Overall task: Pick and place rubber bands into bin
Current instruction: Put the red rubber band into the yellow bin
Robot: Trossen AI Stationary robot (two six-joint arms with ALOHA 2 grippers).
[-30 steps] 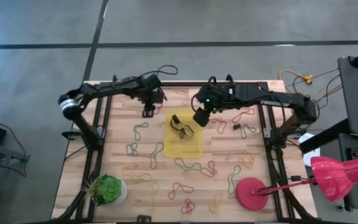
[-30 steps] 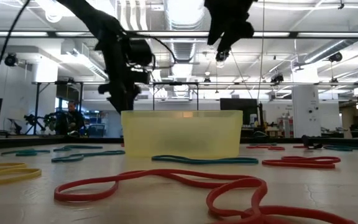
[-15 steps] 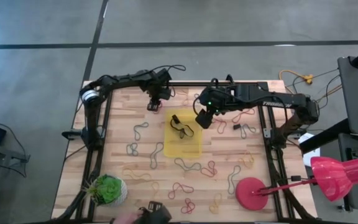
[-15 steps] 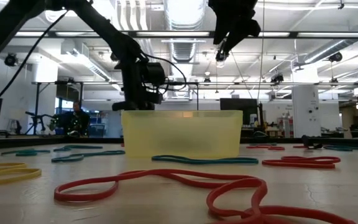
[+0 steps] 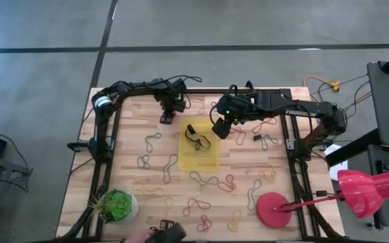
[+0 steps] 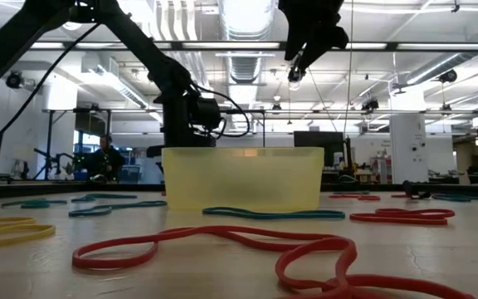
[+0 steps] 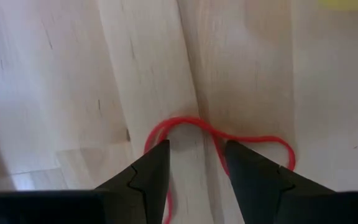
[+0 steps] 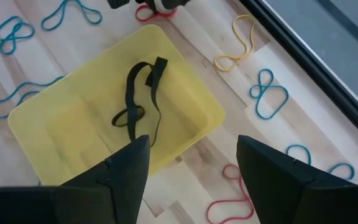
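Observation:
The yellow bin [image 5: 204, 156] stands mid-table and holds a black rubber band [image 5: 196, 137]. Many coloured rubber bands lie loose on the wood around it. My left gripper [image 5: 167, 117] points down just beyond the bin's far left corner. It is open over a red rubber band [image 7: 188, 120], with one strand of the loop running between its fingertips [image 7: 196, 155]. My right gripper [image 5: 219, 129] hangs open high above the bin's far right corner, with the bin [image 8: 73, 124] and black band [image 8: 143, 93] below it.
A green plant ball [image 5: 118, 206] sits at the near left and a red disc [image 5: 273, 208] at the near right. A small dark block [image 5: 256, 138] lies right of the bin. A person's hand [image 5: 137, 237] shows at the near edge. Metal frame rails run along both table sides.
My left gripper has come down and moved toward the bin's far left corner, and now stands low over the red band. Its arm has swung toward the table's far edge. The right arm has kept still.

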